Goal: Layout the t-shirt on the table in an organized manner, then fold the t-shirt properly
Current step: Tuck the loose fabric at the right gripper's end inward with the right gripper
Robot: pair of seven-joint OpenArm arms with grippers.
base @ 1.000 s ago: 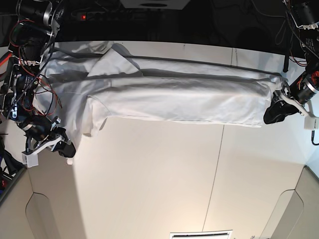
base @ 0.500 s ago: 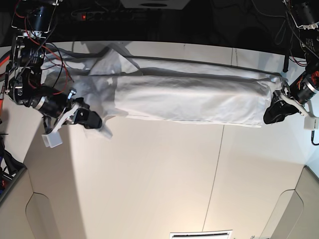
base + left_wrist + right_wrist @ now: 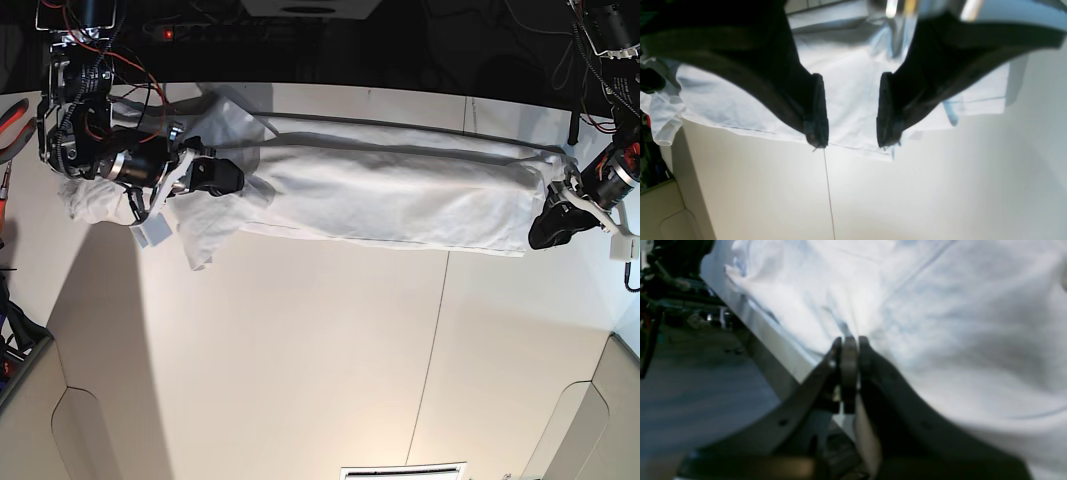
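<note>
Your white table (image 3: 300, 350), crossed by a thin seam, carries the folded t-shirt (image 3: 400, 195); right gripper (image 3: 848, 340) pinches its cloth, left gripper (image 3: 851, 113) gapes empty.

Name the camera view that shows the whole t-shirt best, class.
The base view: the t-shirt lies stretched across the table, end to end. The left wrist view shows much of its length; the right wrist view shows a blurred close-up of bunched cloth.

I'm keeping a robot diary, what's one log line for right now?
right gripper: shut on t-shirt | left gripper: open at shirt's end | t-shirt: long band on table
</note>
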